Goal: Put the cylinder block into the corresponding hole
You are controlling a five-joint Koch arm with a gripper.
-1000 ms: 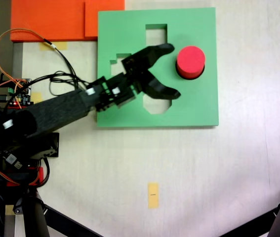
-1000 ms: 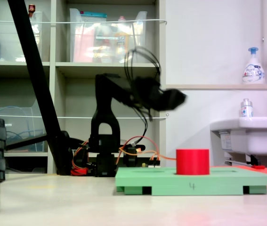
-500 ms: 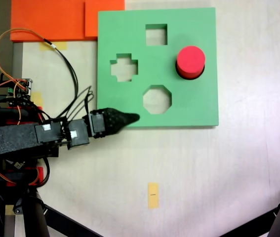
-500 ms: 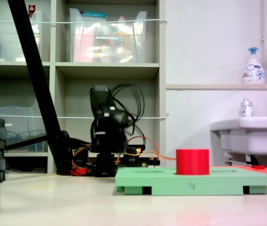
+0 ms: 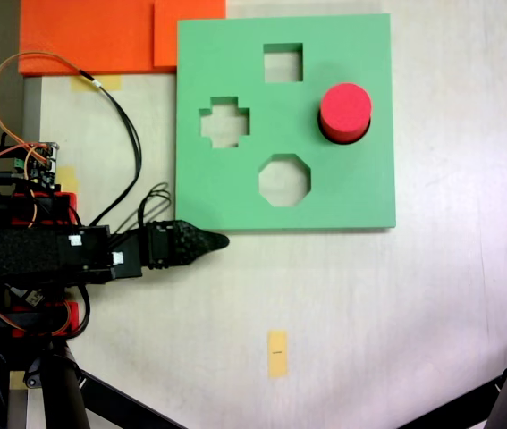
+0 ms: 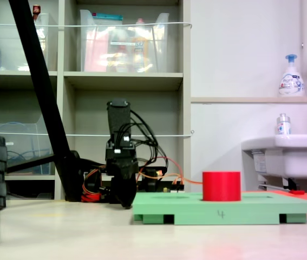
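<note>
In a fixed view from above, the green foam board (image 5: 235, 192) is taken as the landmark. The cylinder block (image 5: 345, 111) is seen standing in the board's right-hand part, to the right of the cross cutout (image 5: 224, 122) and up and to the right of the octagonal cutout (image 5: 284, 180). A dark rim is visible under its lower edge, which suggests that it is seated in the corresponding hole (image 5: 324, 134); the hole itself is almost wholly covered. The gripper (image 5: 210, 240) is found off the board, just below its lower left corner, with nothing in it. A single pointed tip is presented, the jaws lying one behind the other, so whether they are spread or pressed together cannot be told.

In a fixed view from the side, the cylinder block (image 6: 221, 186) is seen upright on the green foam board (image 6: 226, 209), most of its height standing above the board's top face. The gripper (image 6: 125, 201) is pointed down at the table, just beside the board's left end and well apart from the block.

The placing step is judged to be done, or nearly so, and the arm to be still moving. No further grasp seems called for; at most, a check that the block is fully pressed down would be needed.
</note>
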